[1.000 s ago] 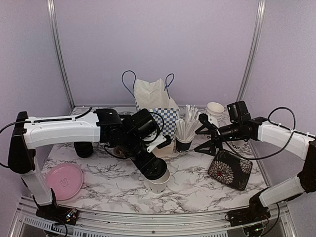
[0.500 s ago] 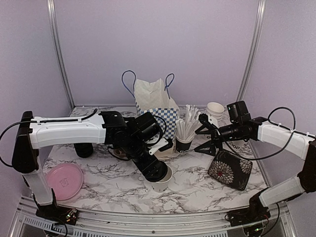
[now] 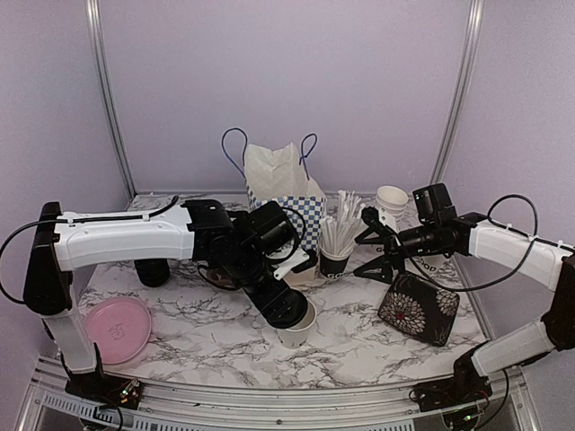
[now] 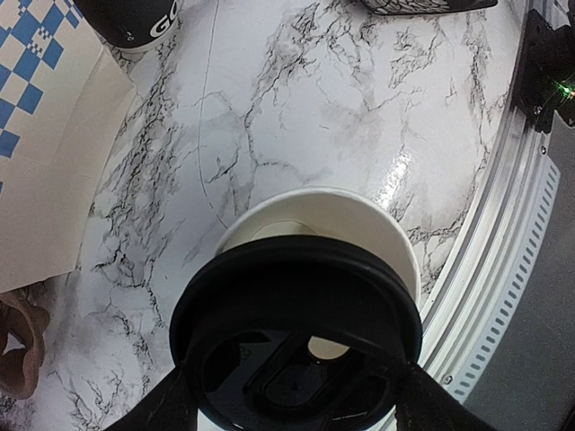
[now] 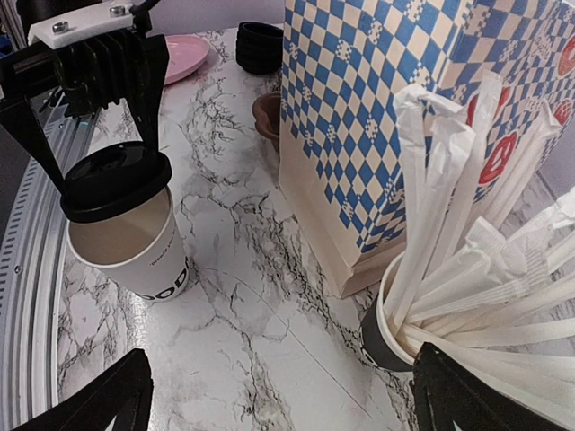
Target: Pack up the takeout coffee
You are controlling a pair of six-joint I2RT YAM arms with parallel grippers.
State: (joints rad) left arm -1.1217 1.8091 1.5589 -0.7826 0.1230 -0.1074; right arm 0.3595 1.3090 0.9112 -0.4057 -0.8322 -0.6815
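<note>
A white paper cup [image 3: 296, 330] with black lettering stands open at the front middle of the table. My left gripper [image 3: 284, 305] is shut on a black plastic lid [image 4: 296, 296] and holds it tilted just over the cup's rim [image 4: 359, 211], covering the near part of it. In the right wrist view the lid [image 5: 112, 180] is held partly over the cup [image 5: 135, 256]. The brown pulp carrier [image 4: 18, 346] lies by the bag, mostly hidden behind the left arm in the top view. My right gripper [image 3: 377, 247] is open and empty near the straw cup.
A blue-checked paper bag [image 3: 296, 211] stands at the back middle, with a black cup of white straws [image 3: 334, 256] beside it. A stack of white cups [image 3: 392, 199] is at the back right. A floral pouch [image 3: 418, 308], a pink plate [image 3: 117, 328] and black rings [image 3: 153, 271] also lie on the table.
My left gripper has shifted a little to the right with the lid. The right arm has not moved.
</note>
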